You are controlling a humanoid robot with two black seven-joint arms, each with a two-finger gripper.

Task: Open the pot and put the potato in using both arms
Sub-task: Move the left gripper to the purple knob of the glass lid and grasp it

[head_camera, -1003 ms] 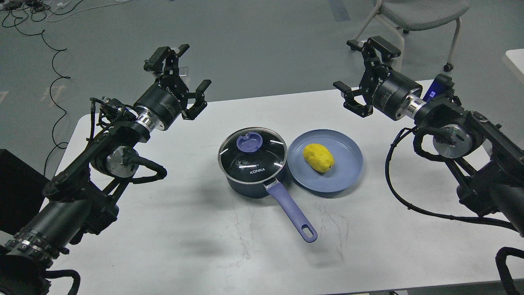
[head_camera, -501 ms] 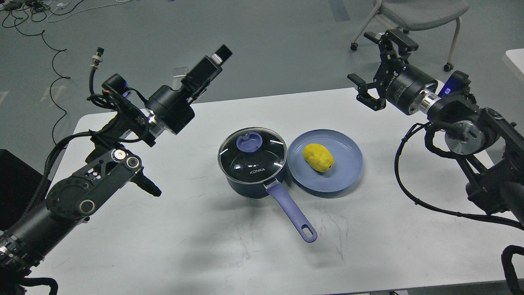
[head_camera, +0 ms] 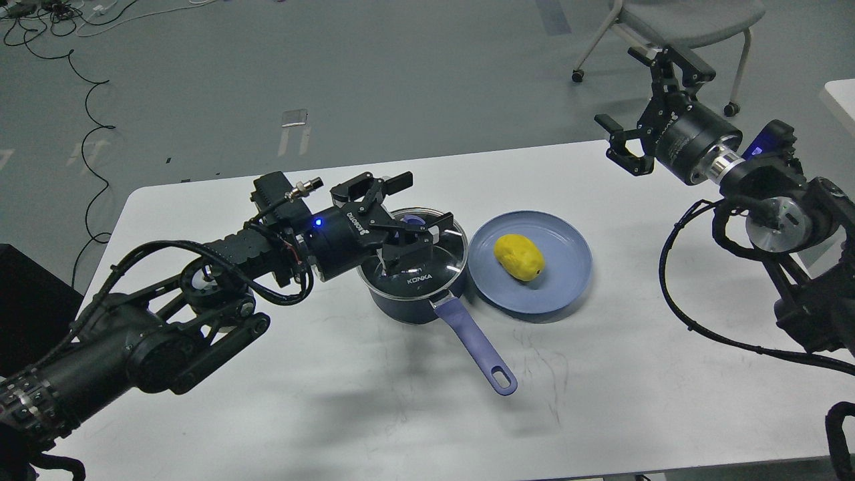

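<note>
Swung down from its raised pose of half a second ago, left gripper now over the pot, fingers spread wide either side of the purple lid knob, not clamped on it; whether touching the glass, cannot tell. Lid on the pot, marked KONKA, pot mid-table with its purple handle pointing toward the near edge. Just right of the pot, rim against it, blue plate carrying the yellow potato, lying a little left of the plate's centre. Drifted up and rightward since the earlier frames, right gripper raised past the table's far right corner, jaws released and holding nothing, well apart from plate and potato. Beyond it on the grey floor, a chair; cables trailing at far left
</note>
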